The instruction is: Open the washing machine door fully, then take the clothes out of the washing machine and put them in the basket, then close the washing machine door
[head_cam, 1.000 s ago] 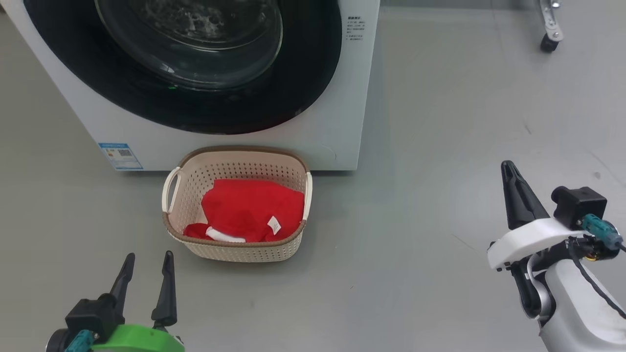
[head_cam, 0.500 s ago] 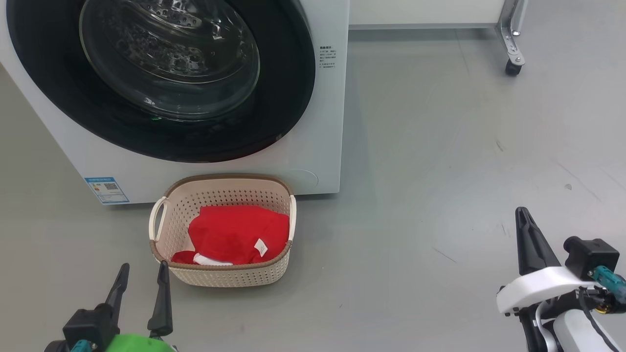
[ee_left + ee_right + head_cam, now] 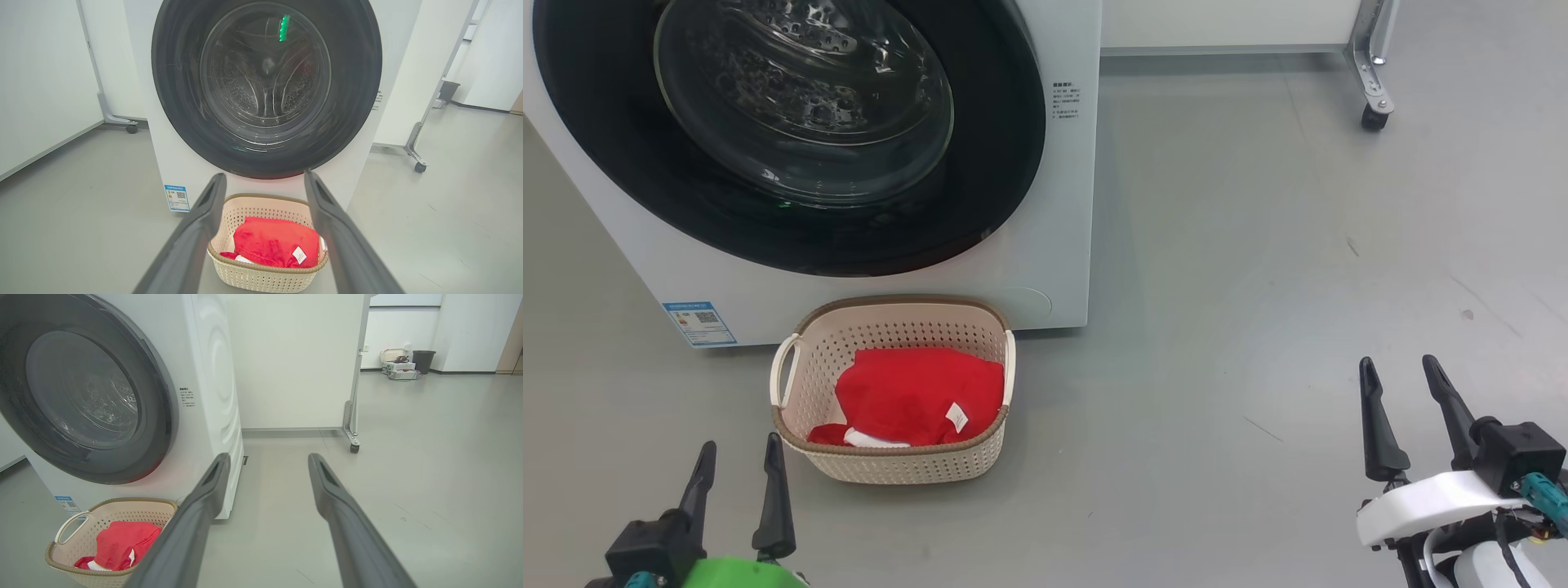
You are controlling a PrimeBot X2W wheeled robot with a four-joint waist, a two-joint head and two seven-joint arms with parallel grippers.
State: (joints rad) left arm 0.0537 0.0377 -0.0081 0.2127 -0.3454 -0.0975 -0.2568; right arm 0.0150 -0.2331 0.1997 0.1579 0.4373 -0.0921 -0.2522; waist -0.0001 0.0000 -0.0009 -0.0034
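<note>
The right pincer [image 3: 1396, 363] has just spread wide, empty like the left pincer [image 3: 739, 441]. The clothes [image 3: 915, 394] lie in the basket [image 3: 907, 467] before the washing machine [image 3: 1066, 245] — the washing machine door [image 3: 1005, 163] looks shut, so the task seems finished.

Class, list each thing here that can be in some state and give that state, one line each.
washing machine door: shut against the machine front
washing machine: looks empty through its door
clothes: bundled inside the basket
basket: upright on the floor, holding the clothes
left gripper: open, empty
right gripper: open, empty
</note>
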